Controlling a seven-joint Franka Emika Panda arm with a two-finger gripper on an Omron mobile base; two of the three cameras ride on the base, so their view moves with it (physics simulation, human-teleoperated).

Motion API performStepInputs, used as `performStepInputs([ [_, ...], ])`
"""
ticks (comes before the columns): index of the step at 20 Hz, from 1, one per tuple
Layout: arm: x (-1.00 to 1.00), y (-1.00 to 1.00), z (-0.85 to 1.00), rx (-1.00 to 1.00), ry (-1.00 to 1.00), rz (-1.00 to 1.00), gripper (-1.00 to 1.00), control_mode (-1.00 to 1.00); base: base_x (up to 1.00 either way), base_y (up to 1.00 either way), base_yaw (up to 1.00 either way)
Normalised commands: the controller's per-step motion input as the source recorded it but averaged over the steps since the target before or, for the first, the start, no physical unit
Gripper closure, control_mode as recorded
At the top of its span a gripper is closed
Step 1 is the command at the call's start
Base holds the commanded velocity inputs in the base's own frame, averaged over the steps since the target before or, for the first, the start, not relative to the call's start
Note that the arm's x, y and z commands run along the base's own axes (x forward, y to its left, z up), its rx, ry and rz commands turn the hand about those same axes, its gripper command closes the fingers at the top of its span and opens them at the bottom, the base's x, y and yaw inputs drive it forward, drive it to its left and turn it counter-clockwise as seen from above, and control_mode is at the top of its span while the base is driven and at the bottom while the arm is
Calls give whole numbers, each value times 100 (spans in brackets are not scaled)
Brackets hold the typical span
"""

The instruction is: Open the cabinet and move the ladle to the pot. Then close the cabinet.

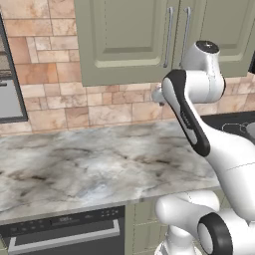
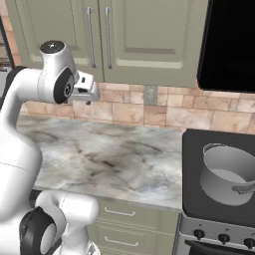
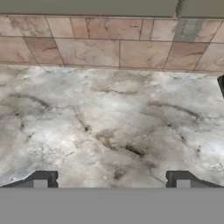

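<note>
End effector [image 3: 111,179] wide open and gripping nothing, fingertips [image 3: 41,179] far apart as I look down on the marble worktop [image 3: 109,127]. My hand hangs below the cabinet [image 2: 107,35], both green doors shut, the two silver handles [image 2: 98,37] side by side. Off on the black stove [image 2: 219,199] sits the grey pot [image 2: 226,174]. Where the ladle is, I cannot tell.

Sage-green cabinet [image 2: 124,35] (2 silver handles), grey-veined marble counter [image 1: 89,164], tan brick-tile wall [image 3: 87,43], grey pot [image 2: 226,174].
</note>
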Motion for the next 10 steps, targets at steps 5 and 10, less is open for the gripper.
performStepInputs([
  [5,0,0,32,0,-12,-4,-100,-100,0,0,0],
  [10,0,0,31,0,-18,-3,-100,-100,0,0,0],
])
